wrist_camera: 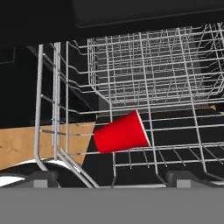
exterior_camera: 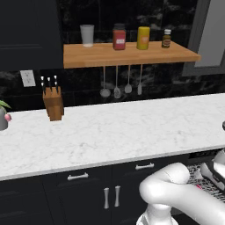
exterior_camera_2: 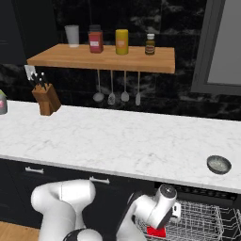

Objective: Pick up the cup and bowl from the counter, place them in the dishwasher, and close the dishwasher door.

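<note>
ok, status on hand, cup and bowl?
Hand open, low at the dishwasher rack. Red cup on its side in rack. Bowl on counter. Nothing blocking.

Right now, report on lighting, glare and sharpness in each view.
Left base view: even light, white counter bright, no glare. Right base view: dark backsplash, grey bowl slightly soft. Hand view: red cup sharp in the wire rack, dishwasher interior dim.

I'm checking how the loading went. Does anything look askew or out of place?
Yes. The red cup lies tipped on its side in the wire rack instead of standing. The bowl sits on the counter, not yet loaded.
</note>
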### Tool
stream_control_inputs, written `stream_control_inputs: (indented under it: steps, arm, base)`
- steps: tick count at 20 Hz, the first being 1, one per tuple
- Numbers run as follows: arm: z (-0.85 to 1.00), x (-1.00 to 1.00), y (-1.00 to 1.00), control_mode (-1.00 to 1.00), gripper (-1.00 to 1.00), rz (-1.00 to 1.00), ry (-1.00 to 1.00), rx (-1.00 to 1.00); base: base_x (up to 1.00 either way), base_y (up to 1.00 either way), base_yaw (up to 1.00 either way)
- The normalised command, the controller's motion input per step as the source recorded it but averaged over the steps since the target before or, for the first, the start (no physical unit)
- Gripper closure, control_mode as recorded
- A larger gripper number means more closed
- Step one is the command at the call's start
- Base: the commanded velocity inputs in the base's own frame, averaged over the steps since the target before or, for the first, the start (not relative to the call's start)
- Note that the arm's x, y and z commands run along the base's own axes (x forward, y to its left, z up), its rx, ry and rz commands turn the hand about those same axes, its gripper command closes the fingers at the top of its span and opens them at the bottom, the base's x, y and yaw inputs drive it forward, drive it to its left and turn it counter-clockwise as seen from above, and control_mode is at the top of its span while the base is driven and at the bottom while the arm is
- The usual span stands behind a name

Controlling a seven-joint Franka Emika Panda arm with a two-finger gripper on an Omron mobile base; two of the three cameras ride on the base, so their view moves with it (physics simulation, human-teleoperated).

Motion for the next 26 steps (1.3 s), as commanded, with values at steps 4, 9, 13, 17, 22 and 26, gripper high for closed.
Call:
stream_control_inputs:
  steps: [4,9,13,17,22,26]
  arm:
    - [0.50,-0.02,-0.29,-1.00,-1.00,-0.18,0.00,-0.10]
    - [0.83,-0.01,-0.32,-1.00,-1.00,-0.14,0.00,-0.12]
    - [1.00,0.00,-0.16,-1.00,-1.00,0.00,-0.01,-0.10]
    - [1.00,0.00,-0.01,-1.00,-1.00,0.00,-0.06,-0.26]
    - [1.00,0.11,0.00,-1.00,-1.00,-0.01,0.01,-0.37]
    - [0.53,0.56,-0.22,-1.00,-1.00,-0.11,0.00,-0.25]
  base:
    - [0.00,0.00,0.00]
    - [0.00,0.00,0.00]
    - [0.00,0.00,0.00]
    - [0.00,0.00,0.00]
    - [0.00,0.00,0.00]
    - [0.00,0.00,0.00]
